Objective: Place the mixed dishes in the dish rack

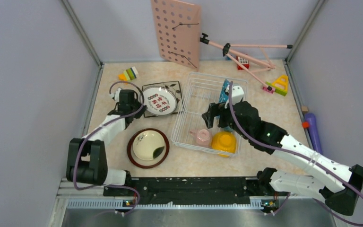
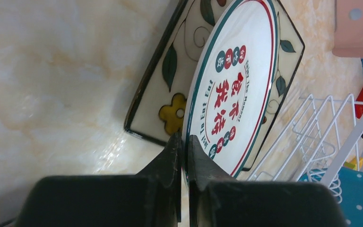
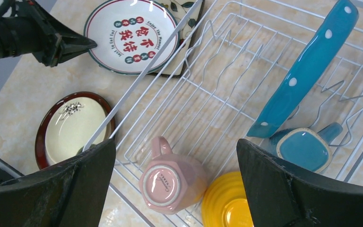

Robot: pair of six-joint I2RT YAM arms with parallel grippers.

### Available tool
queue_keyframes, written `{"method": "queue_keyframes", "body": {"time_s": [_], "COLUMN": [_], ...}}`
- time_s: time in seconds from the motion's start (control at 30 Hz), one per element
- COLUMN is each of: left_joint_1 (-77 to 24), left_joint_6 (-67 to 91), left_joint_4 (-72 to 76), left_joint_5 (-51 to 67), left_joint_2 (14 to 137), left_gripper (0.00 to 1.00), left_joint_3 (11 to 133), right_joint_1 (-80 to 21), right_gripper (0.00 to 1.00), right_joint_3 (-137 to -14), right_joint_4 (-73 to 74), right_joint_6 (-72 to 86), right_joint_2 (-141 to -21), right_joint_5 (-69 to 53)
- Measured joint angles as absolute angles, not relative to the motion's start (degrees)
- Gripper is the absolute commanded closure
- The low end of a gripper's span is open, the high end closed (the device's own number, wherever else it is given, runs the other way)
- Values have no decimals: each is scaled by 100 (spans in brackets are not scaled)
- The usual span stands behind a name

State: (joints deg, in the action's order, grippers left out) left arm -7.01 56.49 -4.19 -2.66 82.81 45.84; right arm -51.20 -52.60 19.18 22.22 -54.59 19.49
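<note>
My left gripper [image 1: 139, 106] [image 2: 184, 156] is shut on the left rim of the white plate with characters [image 1: 159, 100] [image 2: 236, 80], which lies on the square floral plate [image 1: 176, 87] [image 2: 160, 80] left of the dish rack [image 1: 189, 101] [image 3: 208, 94]. The brown-rimmed plate [image 1: 148, 147] sits on the table nearer the arms. My right gripper [image 1: 215, 116] [image 3: 175, 146] hangs open above the rack with nothing in it. Below it lie the upturned pink cup [image 3: 172, 182] and yellow bowl [image 3: 227, 203]. The blue polka-dot plate [image 3: 307, 66] stands on edge beside the blue-grey mug [image 3: 302, 149].
A pink pegboard [image 1: 176, 30] leans on the back wall beside a fallen pink stand [image 1: 246, 54]. Toy blocks lie at the back left [image 1: 129, 74] and back right [image 1: 280, 85]. A purple object [image 1: 313, 130] lies along the right wall. Grey walls close three sides.
</note>
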Motion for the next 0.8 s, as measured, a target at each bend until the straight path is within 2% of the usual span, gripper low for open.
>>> {"method": "queue_keyframes", "body": {"time_s": [0.23, 0.5, 0.8], "left_joint_1": [-683, -683, -672], "left_joint_6": [5406, 5391, 5789], "left_joint_4": [-1275, -1577, -1435], "left_joint_5": [-454, -255, 1487], "left_joint_2": [6602, 4862, 4377], "left_gripper": [100, 100, 100], "left_joint_3": [4237, 4121, 4093], "right_joint_1": [-5120, -5120, -5120], "right_gripper": [4, 4, 4], "right_joint_3": [-5260, -5260, -5260], "right_joint_4": [1911, 1833, 1564], "right_joint_6": [2261, 2383, 2696], "right_joint_2": [-5511, -5837, -5863], "right_joint_5": [1686, 1343, 1278]}}
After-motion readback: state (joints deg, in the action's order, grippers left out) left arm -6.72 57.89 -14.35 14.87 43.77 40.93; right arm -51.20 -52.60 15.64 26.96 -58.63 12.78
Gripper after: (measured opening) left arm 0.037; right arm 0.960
